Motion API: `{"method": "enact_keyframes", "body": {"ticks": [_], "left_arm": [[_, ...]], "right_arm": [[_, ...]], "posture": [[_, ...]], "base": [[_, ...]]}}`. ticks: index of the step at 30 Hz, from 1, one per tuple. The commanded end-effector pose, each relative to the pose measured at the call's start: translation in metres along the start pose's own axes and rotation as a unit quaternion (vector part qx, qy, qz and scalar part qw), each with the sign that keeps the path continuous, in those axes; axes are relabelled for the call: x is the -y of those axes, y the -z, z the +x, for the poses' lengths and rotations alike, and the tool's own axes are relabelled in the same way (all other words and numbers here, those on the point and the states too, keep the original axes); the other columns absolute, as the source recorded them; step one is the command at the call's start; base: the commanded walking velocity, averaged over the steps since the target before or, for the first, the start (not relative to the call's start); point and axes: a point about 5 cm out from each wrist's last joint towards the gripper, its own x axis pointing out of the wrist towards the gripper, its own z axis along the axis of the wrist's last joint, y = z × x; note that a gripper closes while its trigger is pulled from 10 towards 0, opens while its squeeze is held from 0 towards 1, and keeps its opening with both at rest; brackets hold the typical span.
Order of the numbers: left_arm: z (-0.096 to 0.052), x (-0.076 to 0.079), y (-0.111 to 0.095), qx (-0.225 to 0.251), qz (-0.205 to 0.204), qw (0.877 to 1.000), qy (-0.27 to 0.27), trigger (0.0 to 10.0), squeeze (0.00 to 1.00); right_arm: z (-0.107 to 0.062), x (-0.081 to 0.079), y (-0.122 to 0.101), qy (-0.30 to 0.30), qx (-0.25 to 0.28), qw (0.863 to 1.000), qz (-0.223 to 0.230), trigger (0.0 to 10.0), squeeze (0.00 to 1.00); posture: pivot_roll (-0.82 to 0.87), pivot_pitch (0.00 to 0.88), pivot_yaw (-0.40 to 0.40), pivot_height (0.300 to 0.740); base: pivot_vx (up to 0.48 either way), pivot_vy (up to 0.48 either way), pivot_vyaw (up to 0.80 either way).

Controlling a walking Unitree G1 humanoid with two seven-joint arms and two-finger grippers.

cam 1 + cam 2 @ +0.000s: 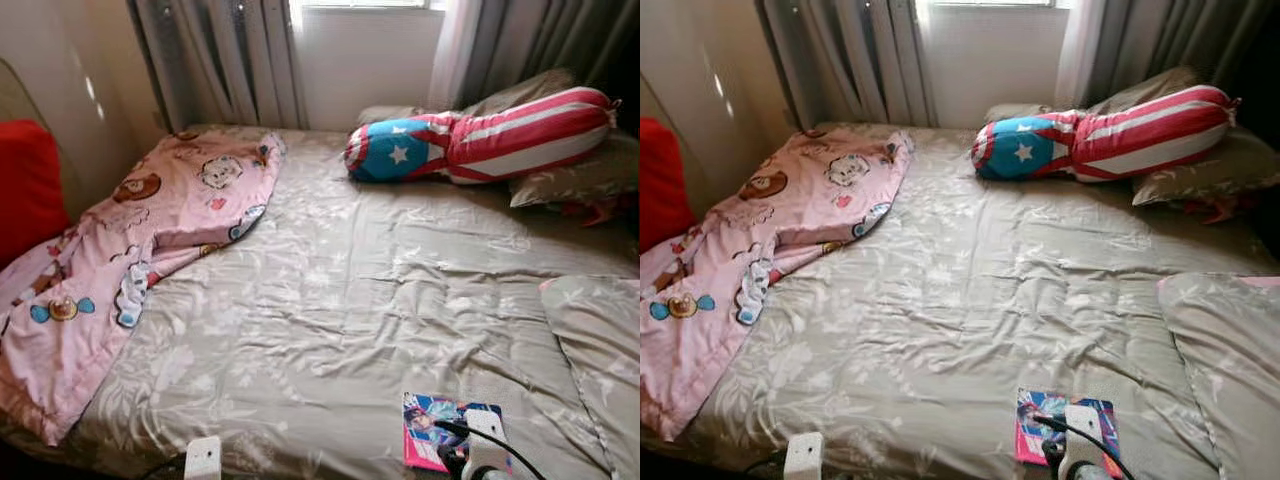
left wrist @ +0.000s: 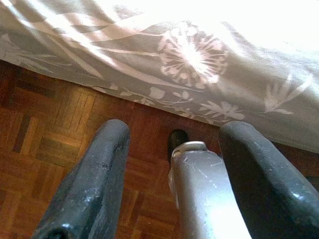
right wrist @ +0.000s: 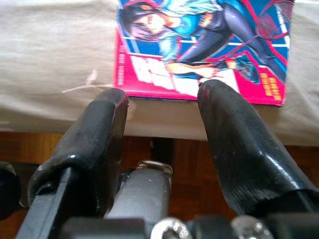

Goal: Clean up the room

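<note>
A comic book (image 1: 437,430) with a pink and blue cover lies flat at the near right edge of the bed (image 1: 340,290). My right gripper (image 3: 162,99) is open just short of the book (image 3: 204,45), its fingertips level with the mattress edge and nothing between them. The right wrist (image 1: 487,445) overlaps the book's near corner in the eye views. My left gripper (image 2: 172,132) is open and empty, low beside the bed's hanging sheet (image 2: 199,59) over the parquet floor (image 2: 45,139). A crumpled pink cartoon blanket (image 1: 130,250) spreads over the bed's left side.
A red, white and blue striped bolster (image 1: 480,140) lies at the head of the bed among grey pillows (image 1: 575,175). Another grey pillow (image 1: 600,340) sits at the right edge. A red cushion (image 1: 25,185) stands at the left. Curtains (image 1: 215,60) hang behind.
</note>
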Motion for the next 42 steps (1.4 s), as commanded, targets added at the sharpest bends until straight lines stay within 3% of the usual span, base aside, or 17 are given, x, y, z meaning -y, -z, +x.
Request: {"method": "enact_keyframes", "body": {"ticks": [1, 31, 42], "left_arm": [[-0.0002, -0.0029, 0.0015, -0.007, 0.004, 1.0, -0.005, 10.0, 0.0], [-0.0004, -0.0025, 0.0024, -0.008, 0.01, 1.0, 0.001, 10.0, 0.0], [-0.0002, -0.0018, 0.0019, -0.008, 0.008, 1.0, 0.0, 10.0, 0.0]], "right_arm": [[0.0003, -0.0013, -0.0003, -0.002, -0.003, 1.0, -0.004, 10.0, 0.0], [0.0002, -0.0021, 0.0007, -0.009, -0.003, 1.0, -0.009, 10.0, 0.0], [0.0002, -0.0024, -0.0006, -0.013, 0.004, 1.0, 0.006, 10.0, 0.0]], "posture": [[-0.12, 0.0, 0.005, 0.74], [-0.13, 0.0, 0.018, 0.74], [-0.12, 0.0, 0.009, 0.74]], "base": [[0.0, 0.352, 0.0], [0.0, 0.354, 0.0], [0.0, 0.354, 0.47]]}}
